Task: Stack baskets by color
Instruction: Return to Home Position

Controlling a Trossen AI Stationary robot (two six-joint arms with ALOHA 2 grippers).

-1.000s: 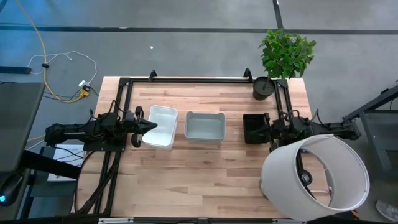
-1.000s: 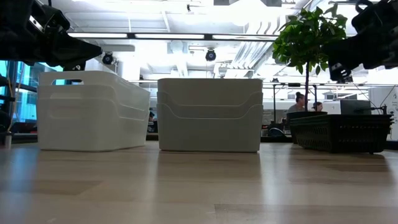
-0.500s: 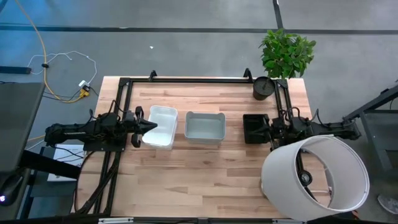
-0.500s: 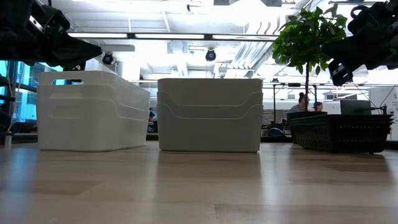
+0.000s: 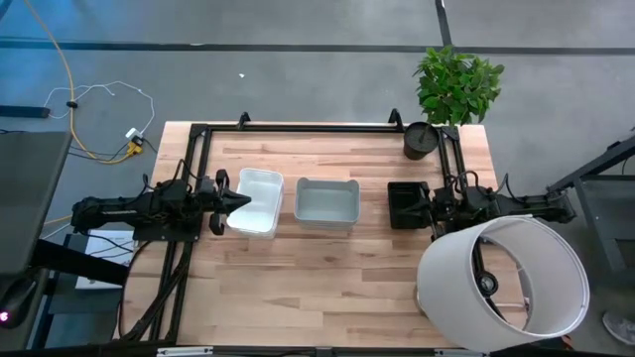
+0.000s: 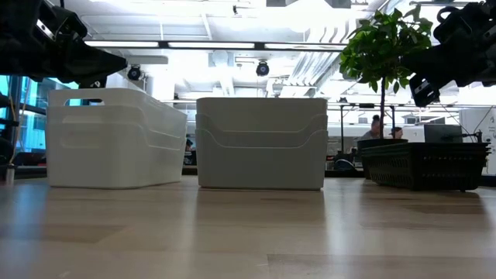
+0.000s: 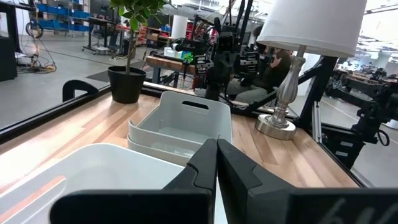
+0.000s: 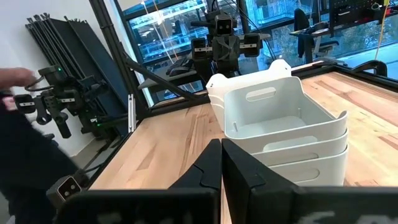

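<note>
Three stacks of baskets stand in a row on the wooden table: white (image 5: 256, 201) (image 6: 116, 139), grey (image 5: 326, 202) (image 6: 261, 143) and black mesh (image 5: 405, 204) (image 6: 422, 164). My left gripper (image 5: 241, 202) (image 7: 216, 163) is shut, points level and hovers above the white stack's left end. My right gripper (image 5: 421, 206) (image 8: 221, 163) is also shut and level, and hovers over the black stack's right end. In the right wrist view the grey stack (image 8: 283, 137) stands ahead, with the white stack (image 8: 249, 81) behind it.
A round black plant pot (image 5: 421, 140) with a green plant (image 5: 456, 84) stands at the far right corner. A big white lampshade (image 5: 501, 283) covers the near right corner and part of the right arm. Black frame rails (image 5: 317, 126) border the table. People sit in the room beyond (image 6: 376, 124).
My right gripper has rolled a little about the line it points along and has otherwise stayed in place above the black stack. The baskets have not moved.
</note>
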